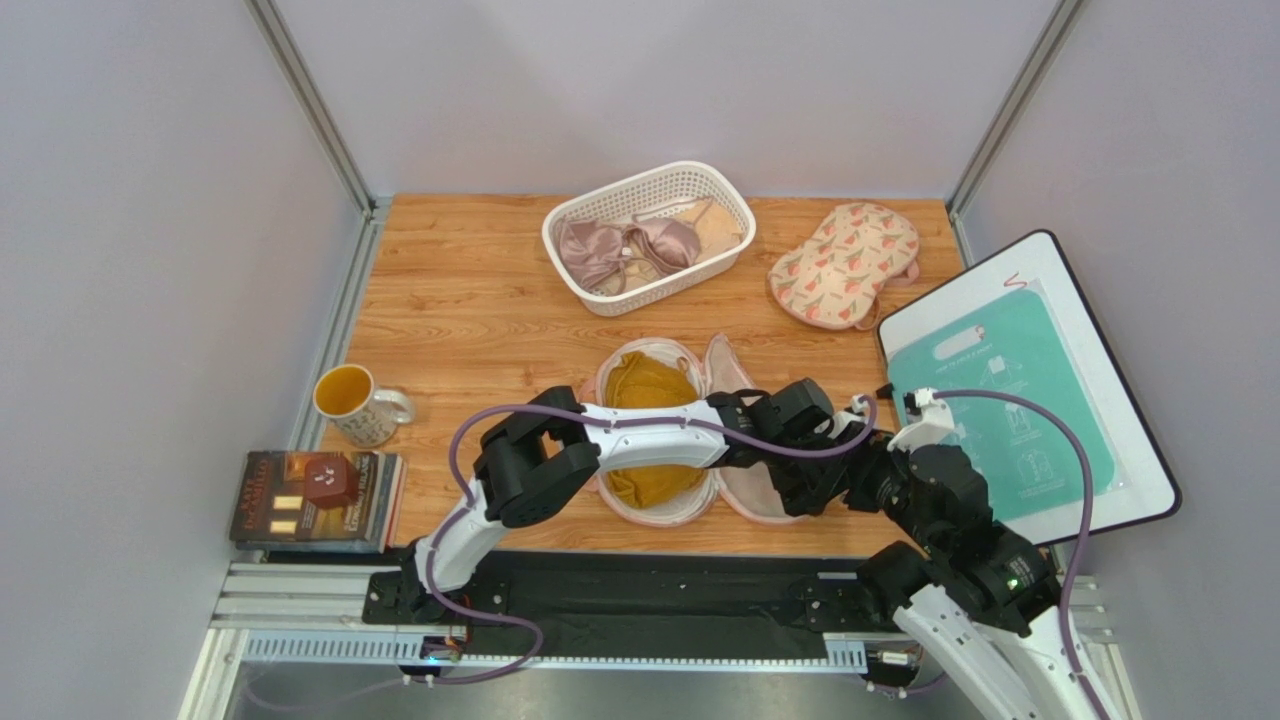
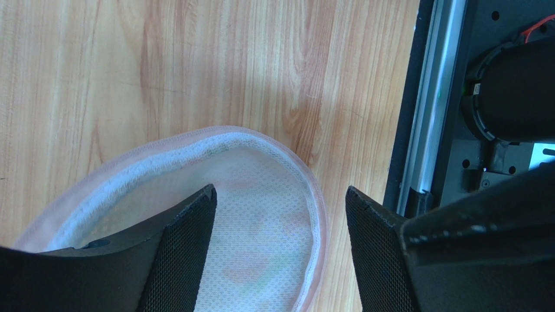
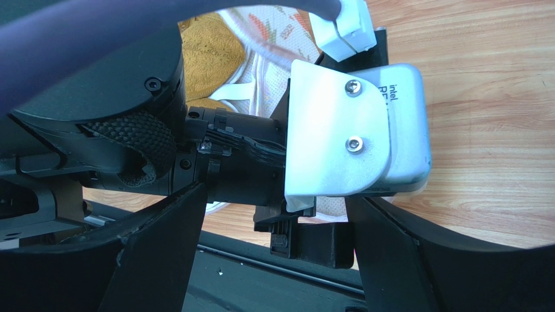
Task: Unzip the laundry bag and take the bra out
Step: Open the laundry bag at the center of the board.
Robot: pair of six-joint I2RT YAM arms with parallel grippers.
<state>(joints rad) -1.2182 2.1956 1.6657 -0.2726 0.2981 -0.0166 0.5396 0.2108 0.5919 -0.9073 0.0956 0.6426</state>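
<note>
The unzipping looks done: the bag (image 1: 727, 378) lies mid-table (image 1: 451, 300) with its flap folded out to the right, showing the white mesh lining and pink edging. The bra (image 1: 646, 387) sits uncovered in the open half and is not yet lifted, so the removal is what is left. The left tool (image 2: 280, 195) is spread wide and holds nothing. It hangs over the rounded near end of the flap, close to the table's near edge, not over the bra. The right tool (image 3: 277, 195) is also wide open and empty, pointing at the left arm's wrist camera just ahead of it. By my reading, one tool must move left onto the bra, close on it and draw it out of the bag.
</note>
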